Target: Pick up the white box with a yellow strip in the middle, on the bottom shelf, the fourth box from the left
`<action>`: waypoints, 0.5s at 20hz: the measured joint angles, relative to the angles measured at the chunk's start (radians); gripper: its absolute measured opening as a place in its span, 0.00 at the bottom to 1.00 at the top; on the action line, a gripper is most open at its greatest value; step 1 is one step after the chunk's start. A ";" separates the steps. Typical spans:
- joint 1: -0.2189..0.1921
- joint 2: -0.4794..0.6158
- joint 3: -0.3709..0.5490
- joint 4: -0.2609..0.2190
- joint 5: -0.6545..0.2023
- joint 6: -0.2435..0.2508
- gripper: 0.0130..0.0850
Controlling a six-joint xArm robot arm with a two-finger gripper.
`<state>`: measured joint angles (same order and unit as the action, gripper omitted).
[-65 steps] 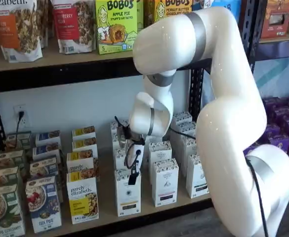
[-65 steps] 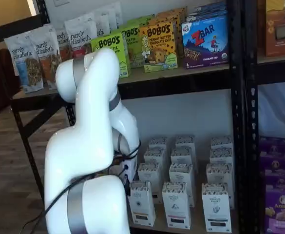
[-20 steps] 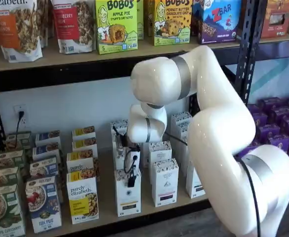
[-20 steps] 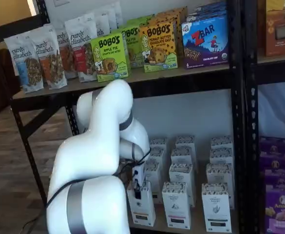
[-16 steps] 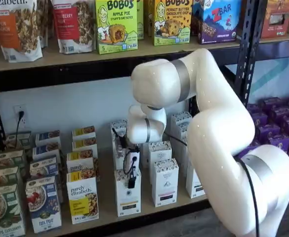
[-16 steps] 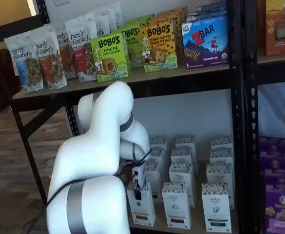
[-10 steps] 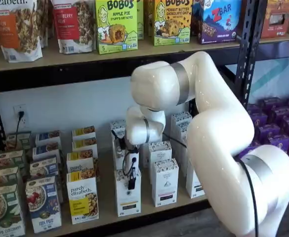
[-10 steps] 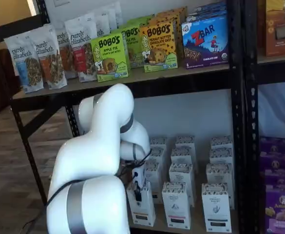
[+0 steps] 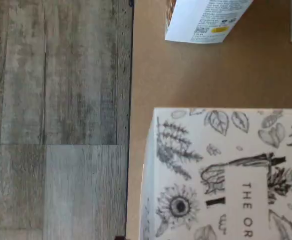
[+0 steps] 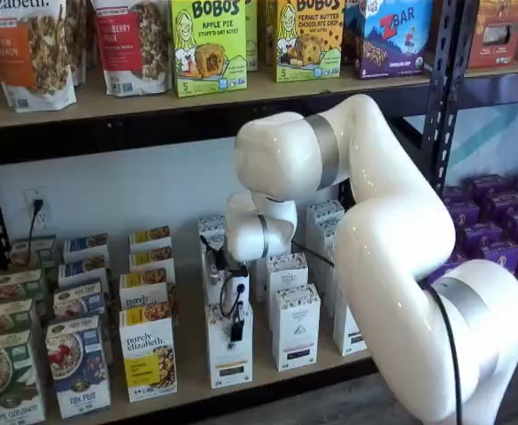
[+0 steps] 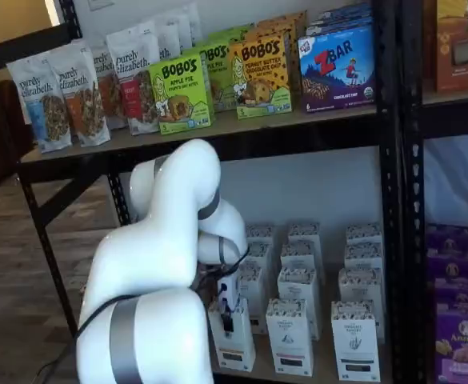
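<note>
The white box [image 10: 229,356] stands at the front of its row on the bottom shelf [image 10: 188,376], with a yellow-brown strip low on its front. It also shows in a shelf view [image 11: 235,346]. My gripper [image 10: 236,334] hangs straight down at the box's top, and one black finger lies against its upper front. It shows the same way in a shelf view [image 11: 226,321]. Only that finger shows, so I cannot tell whether the jaws are closed. The wrist view shows the box's speckled top [image 9: 220,175] close up, above the shelf board [image 9: 185,75].
Like white cartons with a black strip [image 10: 296,328] stand just right of the box. "purely elizabeth" boxes [image 10: 148,354] stand to its left. More white cartons fill the rows behind. The upper board carries pouches and Bobo's boxes [image 10: 207,44]. Wood floor [image 9: 56,120] lies beyond the shelf's front edge.
The arm's elbow has dropped and swung left. The gripper has come down a little onto the front white box. In the last half second almost nothing moves.
</note>
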<state>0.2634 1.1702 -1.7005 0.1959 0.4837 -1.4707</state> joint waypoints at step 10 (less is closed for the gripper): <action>0.001 0.004 -0.004 0.015 0.000 -0.012 0.72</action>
<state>0.2645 1.1738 -1.7040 0.2105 0.4837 -1.4823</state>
